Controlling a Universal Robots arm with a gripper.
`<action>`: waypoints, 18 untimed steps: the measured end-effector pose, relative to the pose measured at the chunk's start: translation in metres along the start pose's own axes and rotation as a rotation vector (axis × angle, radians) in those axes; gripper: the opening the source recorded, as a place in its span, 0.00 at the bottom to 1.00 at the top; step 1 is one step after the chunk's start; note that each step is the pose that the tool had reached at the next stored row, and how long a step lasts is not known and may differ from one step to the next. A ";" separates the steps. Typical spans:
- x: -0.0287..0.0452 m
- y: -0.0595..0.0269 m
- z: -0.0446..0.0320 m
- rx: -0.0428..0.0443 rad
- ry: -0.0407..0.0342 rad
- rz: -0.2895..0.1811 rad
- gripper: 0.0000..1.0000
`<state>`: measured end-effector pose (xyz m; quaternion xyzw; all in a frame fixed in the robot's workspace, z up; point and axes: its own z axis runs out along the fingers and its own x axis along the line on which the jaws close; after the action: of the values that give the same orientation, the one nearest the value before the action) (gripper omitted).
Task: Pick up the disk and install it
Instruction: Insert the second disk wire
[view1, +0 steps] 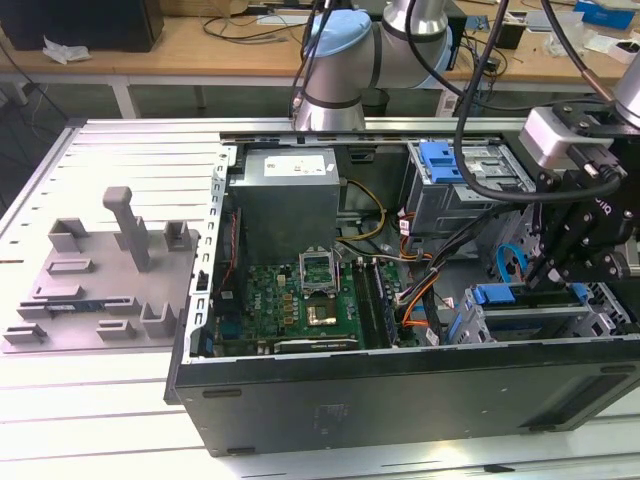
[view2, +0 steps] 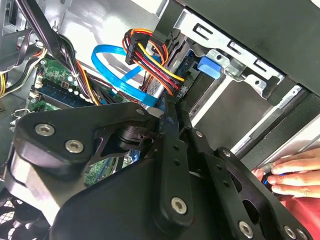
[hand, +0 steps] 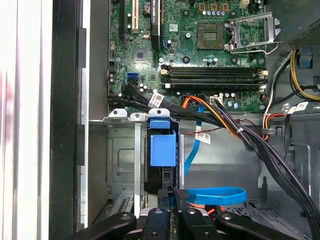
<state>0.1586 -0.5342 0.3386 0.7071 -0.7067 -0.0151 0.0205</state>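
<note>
The disk (hand: 162, 149) stands on edge in the metal drive cage (hand: 122, 155) at the corner of the open computer case, with its blue plastic bracket showing. In the exterior view the disk's blue bracket (view1: 505, 295) lies along the top of the cage (view1: 560, 325) on the exterior view's right. My black gripper (hand: 174, 197) sits at the disk's near end, its fingers drawn close together on the bracket's edge. The gripper (view1: 562, 280) hangs over that cage. In the second wrist view its finger (view2: 170, 115) reaches up toward the cage.
A grey plastic fixture (view1: 110, 270) with upright posts lies on the exterior view's left. Bundled cables (view2: 150, 60) and a blue flat cable (hand: 215, 195) crowd the space beside the cage, near the motherboard (hand: 215, 55). A person's hand (view2: 292, 175) rests outside the case wall.
</note>
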 end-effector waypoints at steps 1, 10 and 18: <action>0.0000 0.0001 0.0002 -0.0001 -0.0004 0.000 0.16; -0.0020 0.0049 -0.0255 0.0042 0.0025 0.000 0.30; -0.0019 0.0299 -0.0393 0.0266 0.0046 0.000 0.22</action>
<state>0.1307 -0.5319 0.3793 0.7072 -0.7069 -0.0040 0.0128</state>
